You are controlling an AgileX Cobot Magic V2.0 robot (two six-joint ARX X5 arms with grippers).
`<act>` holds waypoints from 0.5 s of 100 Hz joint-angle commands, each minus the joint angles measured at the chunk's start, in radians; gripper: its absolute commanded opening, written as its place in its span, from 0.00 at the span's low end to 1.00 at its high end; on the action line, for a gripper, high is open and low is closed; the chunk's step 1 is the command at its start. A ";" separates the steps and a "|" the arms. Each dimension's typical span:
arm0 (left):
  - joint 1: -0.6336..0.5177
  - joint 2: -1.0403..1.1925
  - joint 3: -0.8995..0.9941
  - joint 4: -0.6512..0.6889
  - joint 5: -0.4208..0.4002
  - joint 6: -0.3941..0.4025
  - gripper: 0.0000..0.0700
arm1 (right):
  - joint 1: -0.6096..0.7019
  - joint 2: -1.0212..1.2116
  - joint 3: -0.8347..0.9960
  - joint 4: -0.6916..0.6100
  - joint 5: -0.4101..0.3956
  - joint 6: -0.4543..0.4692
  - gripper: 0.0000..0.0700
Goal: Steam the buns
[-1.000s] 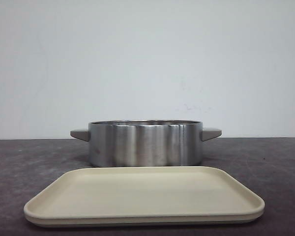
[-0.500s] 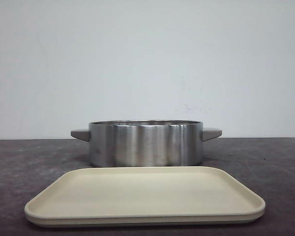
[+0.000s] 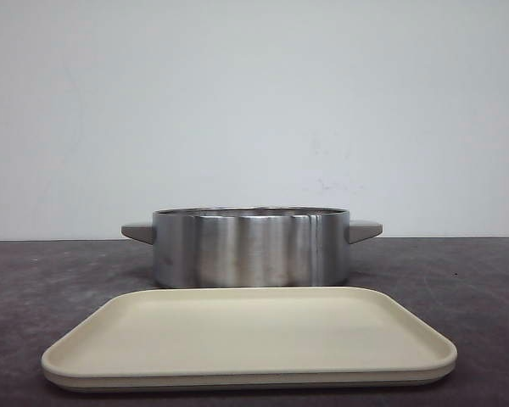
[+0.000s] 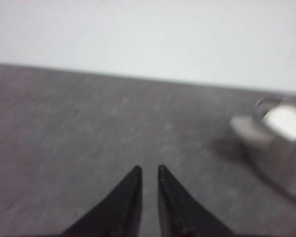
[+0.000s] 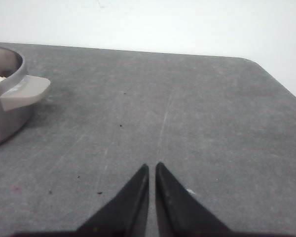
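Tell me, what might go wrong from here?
The tray sits right in front of the pot; an arm reaching over might knock it. White food shows inside the pot in the wrist views, but the front view hides it. The left gripper and right gripper hover over the table, well clear of it.

front: low, table-level, close | wrists: over table [image 5: 187, 98] | shared: pot [image 3: 251, 248]

Soft even light; left wrist view blurred.
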 commanded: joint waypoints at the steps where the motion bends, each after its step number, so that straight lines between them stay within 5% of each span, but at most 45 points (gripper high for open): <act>1: 0.013 -0.002 -0.018 -0.032 -0.004 0.045 0.02 | -0.001 0.001 -0.004 0.006 0.000 -0.005 0.02; 50: 0.039 0.001 -0.018 -0.069 0.055 0.064 0.02 | -0.001 0.001 -0.004 0.006 0.000 -0.005 0.02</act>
